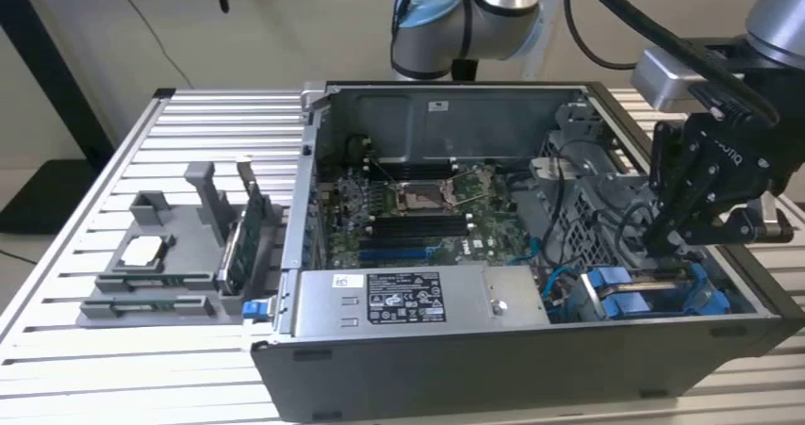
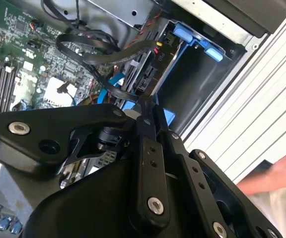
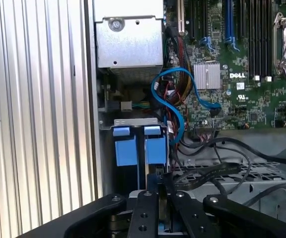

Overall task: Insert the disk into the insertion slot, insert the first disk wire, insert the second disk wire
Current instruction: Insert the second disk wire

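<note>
We find the gripper (image 1: 659, 241) hanging inside the open computer case (image 1: 416, 387), at the case's front corner on the exterior view's right. It is directly over the insertion slot (image 1: 574, 213), the drive bay walled in perforated metal. In both wrist views the jaws are drawn together at their tips. A black wire (image 3: 207, 172) runs right up to those tips, but we cannot tell whether its plug is pinched between them.

The disk (image 3: 155, 148) already sits in the slot, standing on edge in a blue-tabbed carrier. It lies straight ahead of the fingertips, just beyond them, with its long faces in line with the fingers. From this we judge the disk step done and a wire step in hand.

By our count there is one arm with one gripper. Two blue-tabbed carriers stand side by side, the second (image 3: 128, 146) touching the disk's. One blue data cable (image 3: 175, 106) loops above them among several black wires. One grey parts holder (image 1: 157, 265) sits on the slatted table (image 1: 75, 368), well apart toward the exterior view's left edge. One person's hand (image 2: 282, 173) is outside the case.
</note>
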You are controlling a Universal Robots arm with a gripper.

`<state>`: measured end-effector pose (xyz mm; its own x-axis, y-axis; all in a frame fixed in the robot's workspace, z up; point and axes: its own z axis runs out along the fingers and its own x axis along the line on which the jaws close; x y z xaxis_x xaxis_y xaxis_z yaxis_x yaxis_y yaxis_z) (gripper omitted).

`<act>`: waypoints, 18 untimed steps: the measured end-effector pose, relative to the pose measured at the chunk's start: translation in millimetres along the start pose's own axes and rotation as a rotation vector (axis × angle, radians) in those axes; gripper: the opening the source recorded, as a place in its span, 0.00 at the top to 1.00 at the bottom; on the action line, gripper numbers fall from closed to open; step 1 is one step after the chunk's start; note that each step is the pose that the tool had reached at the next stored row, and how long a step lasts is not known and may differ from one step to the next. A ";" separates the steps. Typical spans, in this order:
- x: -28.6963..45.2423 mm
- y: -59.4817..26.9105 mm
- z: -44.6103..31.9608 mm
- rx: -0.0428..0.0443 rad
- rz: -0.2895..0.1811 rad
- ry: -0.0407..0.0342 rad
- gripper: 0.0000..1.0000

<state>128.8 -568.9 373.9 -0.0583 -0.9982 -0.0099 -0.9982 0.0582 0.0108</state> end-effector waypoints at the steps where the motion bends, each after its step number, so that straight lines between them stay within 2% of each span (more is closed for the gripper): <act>1: 0.0 0.0 0.0 0.0001 0.000 0.0000 0.84; 5: 0.1 -0.1 -0.1 0.0016 0.000 -0.0013 0.84; 7: 0.2 0.0 0.2 0.0080 0.000 -0.0113 0.84; 9: 0.5 -0.1 0.4 0.0162 0.000 -0.0257 0.84; 10: 0.9 -0.1 0.7 0.0169 0.000 -0.0293 0.84; 18: 6.4 -0.4 6.0 0.0167 0.000 -0.0346 0.84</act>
<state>128.8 -575.3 367.9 -0.0579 -0.9973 -0.0445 -0.9983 0.0582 -0.0060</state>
